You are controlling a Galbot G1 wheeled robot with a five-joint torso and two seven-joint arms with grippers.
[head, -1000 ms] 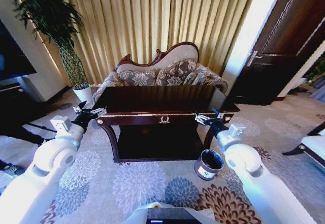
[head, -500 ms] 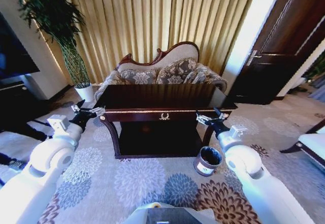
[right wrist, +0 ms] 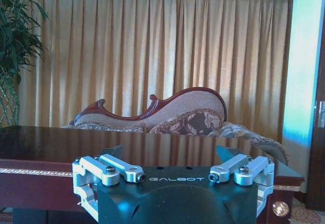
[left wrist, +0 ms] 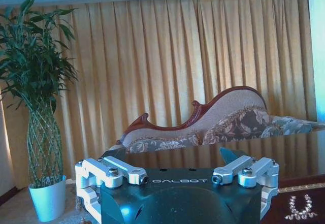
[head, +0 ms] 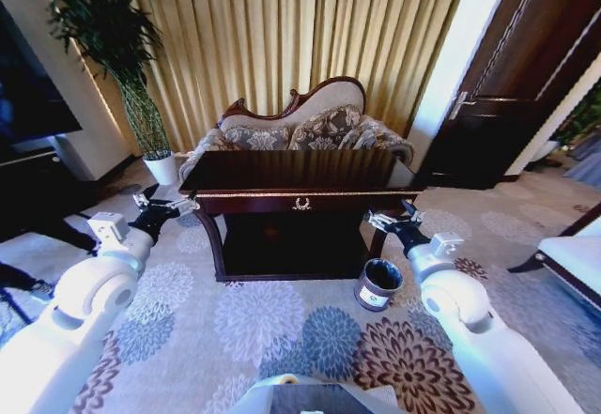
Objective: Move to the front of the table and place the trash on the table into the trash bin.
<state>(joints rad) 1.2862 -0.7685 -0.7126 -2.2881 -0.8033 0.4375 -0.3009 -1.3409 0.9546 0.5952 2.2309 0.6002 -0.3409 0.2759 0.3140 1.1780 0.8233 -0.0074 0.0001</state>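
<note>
Two claws raised and released, both short of the worktop's front corners.

Left claw point(head: 167, 207) hangs with fingers spread and nothing between them, just off the worktop's point(head: 300, 172) left front corner; the right claw point(head: 392, 219) is spread the same way, empty, near the right front corner. Between them runs the dark glossy top with its gold trim and the emblem point(head: 301, 205) at front centre. From each wrist the top stretches away ahead of the spread fingers point(left wrist: 109, 171) and point(right wrist: 238, 169), mirroring the curtain point(head: 282, 38). No trash can be made out on that surface. Down on the carpet point(head: 244, 325) the bin point(head: 378, 284) stands upright beside the right front leg, just below the right claw. Behind the worktop sits the sofa point(head: 310, 132), with a plant point(head: 131, 85) off to the left.
</note>
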